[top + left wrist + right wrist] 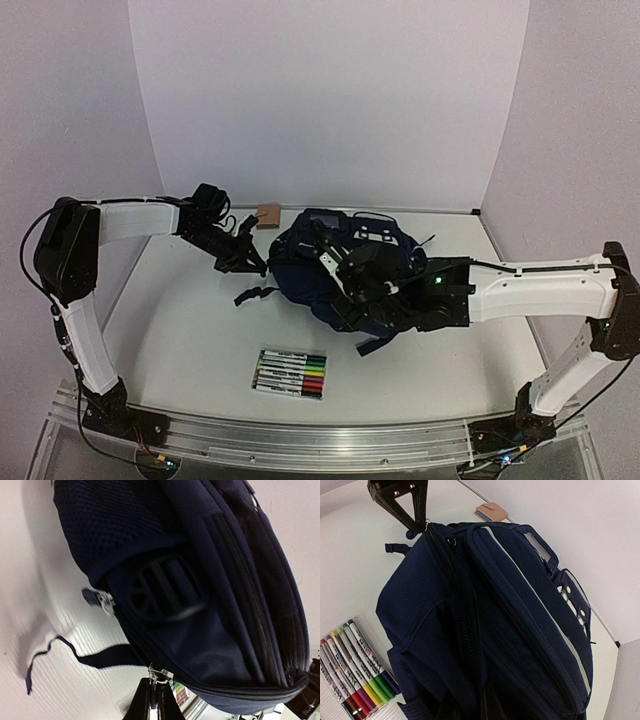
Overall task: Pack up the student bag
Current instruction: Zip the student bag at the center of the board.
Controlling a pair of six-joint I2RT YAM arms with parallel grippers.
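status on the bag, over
Left fingers shut on zip pull. Right fingers shut at bag, grip unclear. Zip looks closed. Markers lie apart, nothing in the way.

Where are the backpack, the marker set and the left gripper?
backpack (pixel 445 630), right wrist view, navy fabric beside the zipper.
marker set (pixel 290 374), top view, middle of the pack.
left gripper (pixel 153 684), left wrist view, between its shut fingertips.

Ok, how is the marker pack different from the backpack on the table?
The student bag is far bigger than the marker pack. The bag is mostly navy; the markers are multicoloured. The bag bulges up; the pack lies flat, nearer the arm bases. Both rest on the white table.
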